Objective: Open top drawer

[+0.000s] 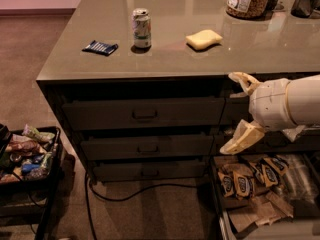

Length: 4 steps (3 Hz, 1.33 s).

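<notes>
Gripper [238, 111] hangs wide open and empty just right of the top drawer [100, 115], shut under the counter [200, 59] edge; it should shift left to the centre pull [145, 115], pinch it square, then draw straight out, clear of the open snack drawer [260, 194].

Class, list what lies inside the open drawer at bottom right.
Snack bags fill it; anything under them is covered. The open gripper hangs above, beside the top drawer.
</notes>
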### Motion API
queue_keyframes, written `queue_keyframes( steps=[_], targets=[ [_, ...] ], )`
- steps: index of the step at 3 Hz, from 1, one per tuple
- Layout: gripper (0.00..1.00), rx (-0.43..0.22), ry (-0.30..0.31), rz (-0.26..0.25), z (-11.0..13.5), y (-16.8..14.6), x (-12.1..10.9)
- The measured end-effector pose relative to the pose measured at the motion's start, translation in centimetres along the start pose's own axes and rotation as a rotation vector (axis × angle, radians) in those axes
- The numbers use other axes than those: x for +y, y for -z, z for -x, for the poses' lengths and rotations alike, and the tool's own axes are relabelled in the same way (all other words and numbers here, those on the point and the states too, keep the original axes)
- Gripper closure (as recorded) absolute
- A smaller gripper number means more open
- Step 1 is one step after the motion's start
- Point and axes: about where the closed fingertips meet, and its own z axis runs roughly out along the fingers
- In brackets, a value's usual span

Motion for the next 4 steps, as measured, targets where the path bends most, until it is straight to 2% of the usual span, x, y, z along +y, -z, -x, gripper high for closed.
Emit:
queue_keyframes(
  steps=[1,2,3,4],
  targets=[
    [0.0,-0.008,-0.024,-0.026,-1.0,-2.6,0.3],
    [0.0,-0.024,-0.052,-0.101,-2.9,-7.6,0.5],
    [0.0,-0.024,-0.052,-0.101,-2.9,-7.6,0.5],
    [0.0,-0.054,-0.048,-0.069,-3.0,-8.7,0.0]
  ],
)
